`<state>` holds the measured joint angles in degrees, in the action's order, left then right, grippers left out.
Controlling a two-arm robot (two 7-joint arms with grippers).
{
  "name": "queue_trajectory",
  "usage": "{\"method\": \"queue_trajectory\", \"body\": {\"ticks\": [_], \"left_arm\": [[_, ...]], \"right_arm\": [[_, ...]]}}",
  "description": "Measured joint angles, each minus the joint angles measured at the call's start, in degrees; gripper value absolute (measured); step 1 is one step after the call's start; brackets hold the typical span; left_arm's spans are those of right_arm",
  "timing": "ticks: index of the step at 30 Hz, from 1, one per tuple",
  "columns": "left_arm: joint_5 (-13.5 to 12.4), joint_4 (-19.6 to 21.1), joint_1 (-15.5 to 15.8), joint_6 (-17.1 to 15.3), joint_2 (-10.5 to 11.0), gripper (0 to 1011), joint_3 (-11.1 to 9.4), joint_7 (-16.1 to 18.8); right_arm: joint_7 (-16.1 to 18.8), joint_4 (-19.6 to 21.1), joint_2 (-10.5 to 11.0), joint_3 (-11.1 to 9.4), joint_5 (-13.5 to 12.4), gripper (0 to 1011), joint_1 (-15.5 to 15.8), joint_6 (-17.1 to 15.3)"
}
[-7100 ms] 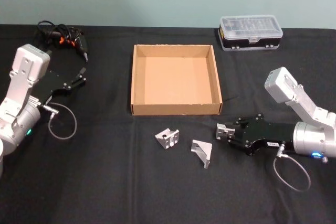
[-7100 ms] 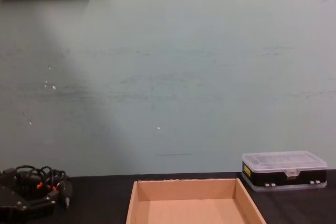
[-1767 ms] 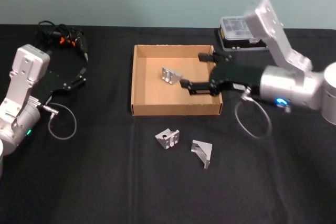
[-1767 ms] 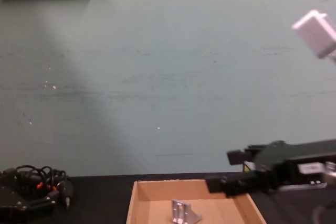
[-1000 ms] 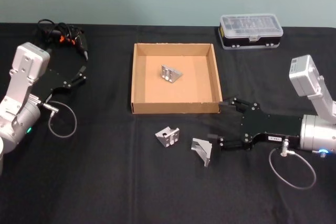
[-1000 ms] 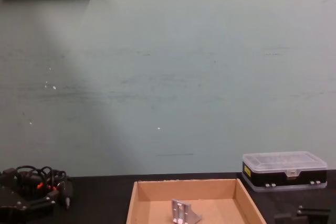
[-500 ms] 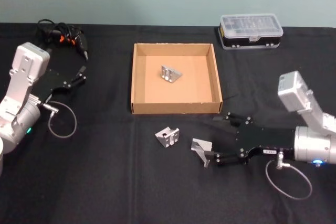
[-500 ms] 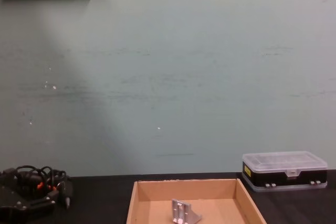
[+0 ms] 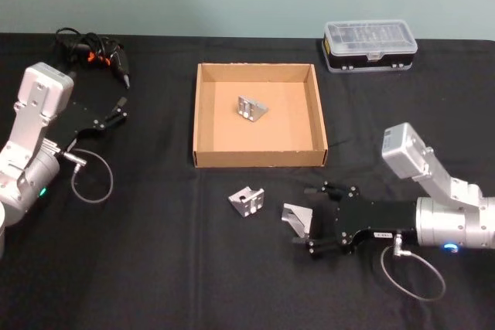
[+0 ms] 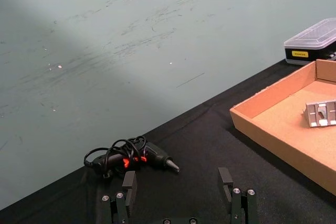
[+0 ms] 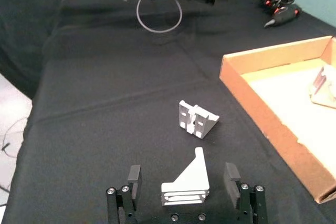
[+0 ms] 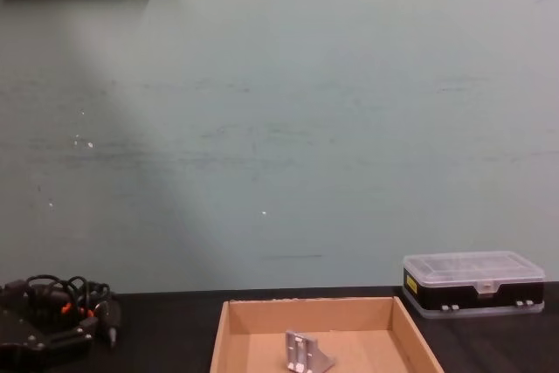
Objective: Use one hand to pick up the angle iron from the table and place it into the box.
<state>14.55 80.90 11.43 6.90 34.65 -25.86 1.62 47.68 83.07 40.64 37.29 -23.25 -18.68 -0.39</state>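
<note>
One angle iron is already in the cardboard box, a second angle iron on the black table just in front is straddled, ungripped, by the wide-open right gripper (left gripper parked far left, likewise open), and a third angle iron is left untouched beside it.

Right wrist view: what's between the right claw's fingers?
In the right wrist view, an angle iron lies on the table between the right claw's open fingers, a gap on each side, not yet gripped. The left claw sits parked at far left.
</note>
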Motion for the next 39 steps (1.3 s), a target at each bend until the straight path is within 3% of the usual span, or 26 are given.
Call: {"method": "queue_trajectory", "body": {"ticks": [26, 39], "left_arm": [[0.00, 0.00, 0.00, 0.00, 0.00, 1011, 0.00, 0.00], [0.00, 0.00, 0.00, 0.00, 0.00, 1011, 0.00, 0.00]], "right_arm": [[-0.37, -1.48, -1.12, 0.85, 1.49, 995, -0.49, -0.40], [-0.45, -1.37, -1.06, 0.79, 1.41, 651, -0.42, -0.40]]}}
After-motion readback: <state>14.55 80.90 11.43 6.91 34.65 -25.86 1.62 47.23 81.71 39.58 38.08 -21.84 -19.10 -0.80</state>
